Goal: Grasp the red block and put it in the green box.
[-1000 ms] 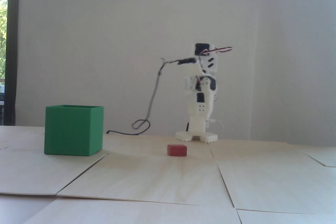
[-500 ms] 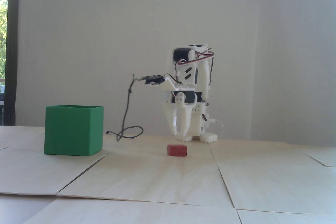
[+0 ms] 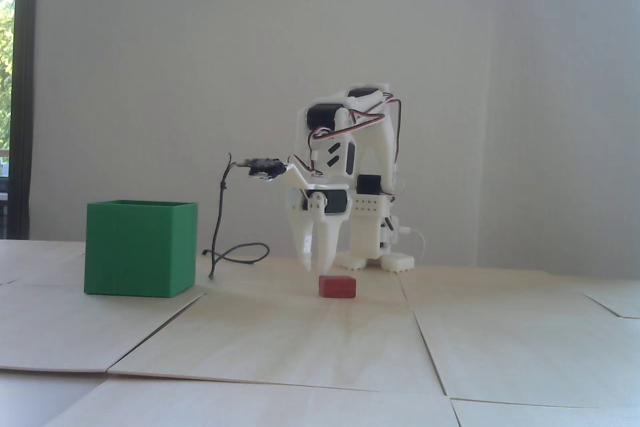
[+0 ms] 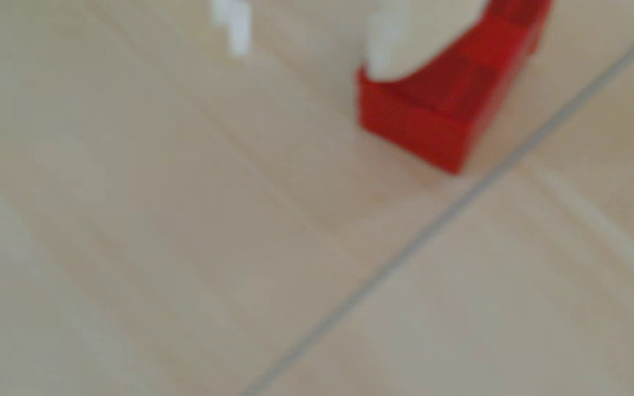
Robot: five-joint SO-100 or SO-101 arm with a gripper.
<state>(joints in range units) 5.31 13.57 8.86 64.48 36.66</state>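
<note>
- The red block (image 3: 337,286) lay flat on the pale wooden surface (image 3: 320,337), in front of the arm's base and well apart from the green box (image 3: 140,248), which stood off to the left in the fixed view.
- The claw (image 3: 316,268) pointed down just above the surface, its fingers a little apart at the tips and holding nothing.
- In the fixed view the block sat slightly to the right of the claw's tips and a touch lower; its long side ran left to right across that view.
- In the blurred wrist view one white fingertip (image 4: 388,49) overlapped the block's (image 4: 441,110) top edge, while the other (image 4: 237,26) stood clear to the left, so the block was off-centre, not between the fingers.
- Judged from this, the claw would need to shift toward the block before closing.
</note>
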